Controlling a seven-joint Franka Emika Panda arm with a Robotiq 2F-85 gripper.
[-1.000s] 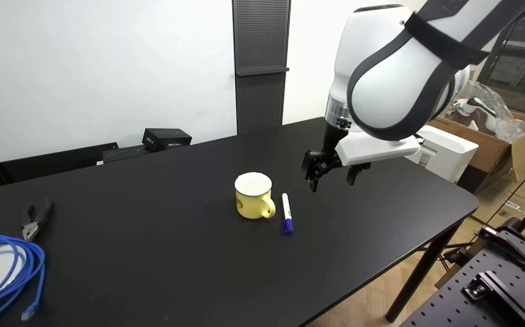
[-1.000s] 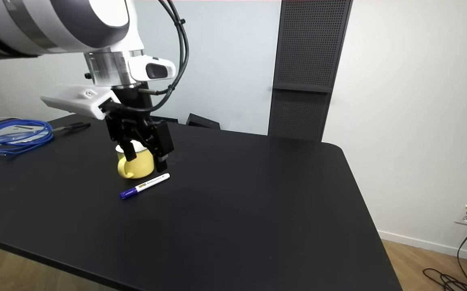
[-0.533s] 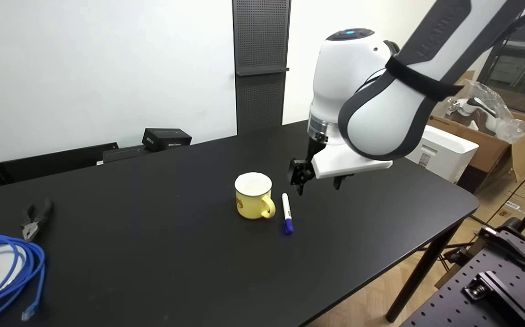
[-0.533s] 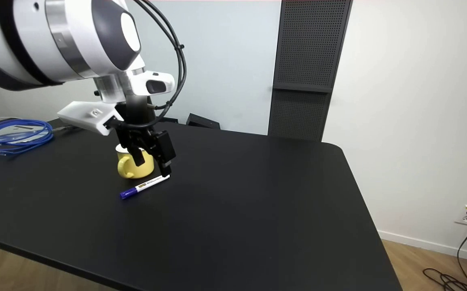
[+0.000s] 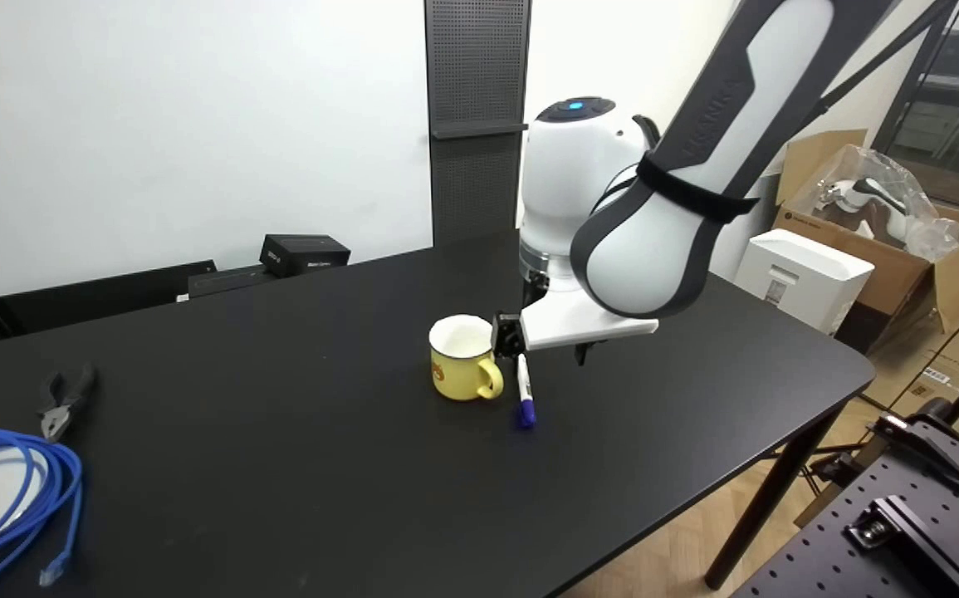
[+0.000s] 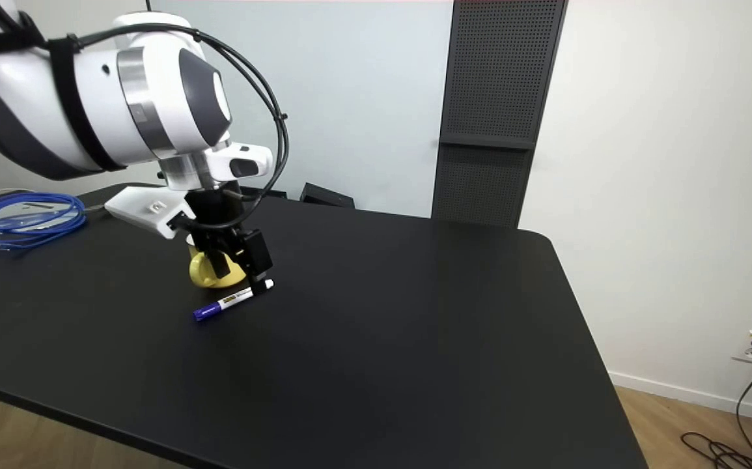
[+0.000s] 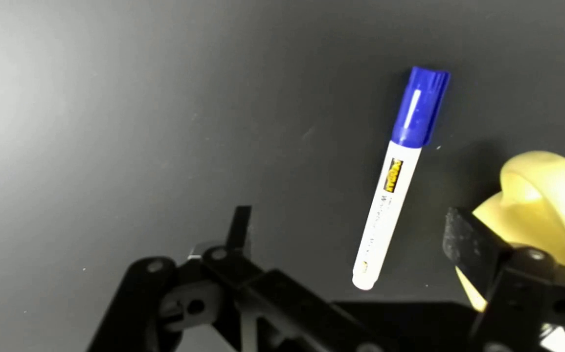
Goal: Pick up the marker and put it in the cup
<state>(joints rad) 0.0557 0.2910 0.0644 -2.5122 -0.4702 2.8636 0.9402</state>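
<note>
Moved down since 1 second ago, the wide-spread, empty gripper point(image 7: 347, 222) seems to approach the blue-capped marker point(image 7: 387, 195) lying on the desk point(image 6: 415, 339) beside the yellow mug point(image 5: 457, 374), and should next centre, descend and close.

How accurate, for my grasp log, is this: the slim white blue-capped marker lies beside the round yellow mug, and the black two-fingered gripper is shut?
Not shut: in the wrist view the gripper is open, jaws wide apart. The marker lies beside the mug.
</note>
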